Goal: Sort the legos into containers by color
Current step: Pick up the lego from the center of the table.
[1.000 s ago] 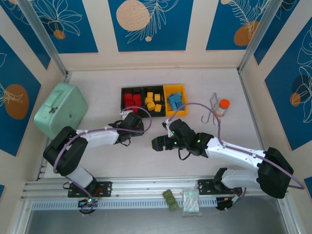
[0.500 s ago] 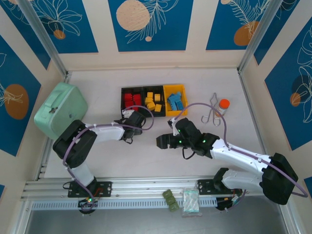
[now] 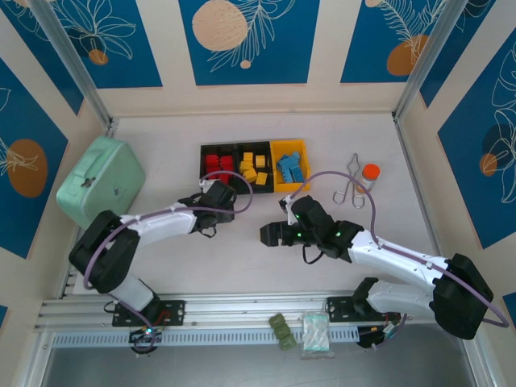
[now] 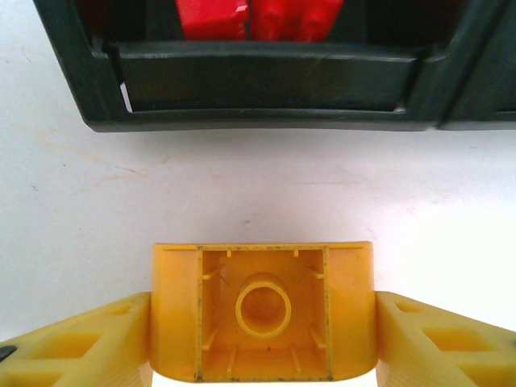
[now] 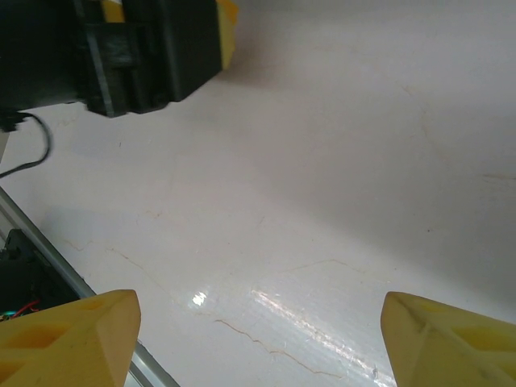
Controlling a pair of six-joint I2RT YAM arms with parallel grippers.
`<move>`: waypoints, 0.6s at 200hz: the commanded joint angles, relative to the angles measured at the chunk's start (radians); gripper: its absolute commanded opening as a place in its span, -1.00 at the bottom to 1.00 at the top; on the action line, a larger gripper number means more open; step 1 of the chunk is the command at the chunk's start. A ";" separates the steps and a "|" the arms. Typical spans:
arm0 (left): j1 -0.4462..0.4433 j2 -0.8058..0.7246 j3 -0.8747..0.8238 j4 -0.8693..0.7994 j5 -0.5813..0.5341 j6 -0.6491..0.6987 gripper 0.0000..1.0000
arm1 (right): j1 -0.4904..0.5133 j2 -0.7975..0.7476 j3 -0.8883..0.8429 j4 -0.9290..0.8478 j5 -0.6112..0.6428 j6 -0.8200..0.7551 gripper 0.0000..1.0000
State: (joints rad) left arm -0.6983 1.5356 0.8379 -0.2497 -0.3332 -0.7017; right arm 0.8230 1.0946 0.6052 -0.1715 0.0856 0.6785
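Bench is matte white and faintly scratched, with glare under my right wrist. The walls are cream with blue leaf-print panels, and there's an aluminium rail at 6 o'clock.

Three bins sit joined in a row at 12 o'clock of bench centre:
- Left black bin holds the red legos.
- Middle black bin holds the yellow legos.
- Yellow bin holds the blue legos.

My left gripper is clamped on a yellow lego, with a finger pressed on each side. The brick is oblong, and its hollow underside with the centre tube faces my wrist camera. It sits just at 6 o'clock of the red bin's front wall, apart from it. Can't tell whether it's off the bench.

My right gripper is spread wide with nothing in it, over bare bench at 6 o'clock of the bins.

The mint case is at 9 o'clock and the orange-capped bottle at 2 o'clock.
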 commanded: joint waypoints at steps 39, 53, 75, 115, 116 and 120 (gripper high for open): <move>-0.009 -0.126 0.058 -0.171 0.123 0.030 0.25 | -0.032 -0.061 -0.026 -0.024 -0.014 0.019 0.57; -0.010 -0.120 0.098 -0.180 0.145 0.031 0.25 | -0.041 -0.076 -0.027 -0.037 -0.012 0.020 0.57; -0.011 -0.083 0.178 -0.191 0.164 0.043 0.24 | -0.054 -0.102 -0.030 -0.058 -0.008 0.024 0.57; -0.014 0.045 0.356 -0.210 0.200 0.066 0.25 | -0.084 -0.158 -0.054 -0.076 -0.013 0.038 0.57; -0.014 0.049 0.360 -0.211 0.201 0.067 0.25 | -0.084 -0.159 -0.055 -0.077 -0.012 0.039 0.57; -0.015 0.061 0.380 -0.214 0.205 0.069 0.25 | -0.085 -0.163 -0.056 -0.078 -0.013 0.039 0.57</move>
State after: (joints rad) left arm -0.7036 1.5280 1.1213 -0.4294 -0.1711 -0.6674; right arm 0.7509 0.9646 0.5713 -0.2214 0.0856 0.6987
